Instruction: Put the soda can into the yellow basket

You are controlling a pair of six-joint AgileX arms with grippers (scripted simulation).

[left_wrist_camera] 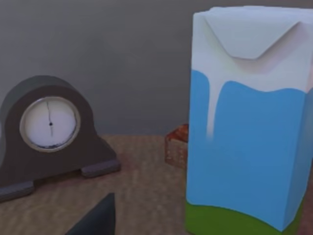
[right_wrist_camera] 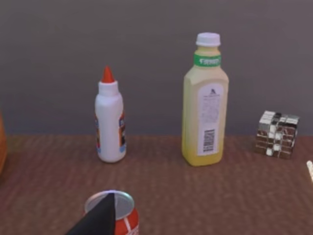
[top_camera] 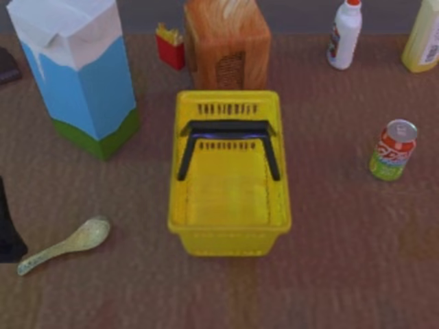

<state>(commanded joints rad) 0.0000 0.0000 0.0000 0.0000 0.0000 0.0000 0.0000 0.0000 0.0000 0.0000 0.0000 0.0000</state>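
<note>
Right wrist view has the right pincer [right_wrist_camera: 100, 220] well short of the soda can [right_wrist_camera: 117, 215], its opening impossible to tell.

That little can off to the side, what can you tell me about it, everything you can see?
The soda can is a small metal can with a silver top, a red and white upper half and a lime-green lower half. It stands upright on the brown table, on the right side, apart from the yellow basket in the middle. Nothing touches it except the table. A white bottle and a yellow bottle stand farther back. In the right wrist view its top shows near the bottom edge, partly behind a dark gripper part.
</note>
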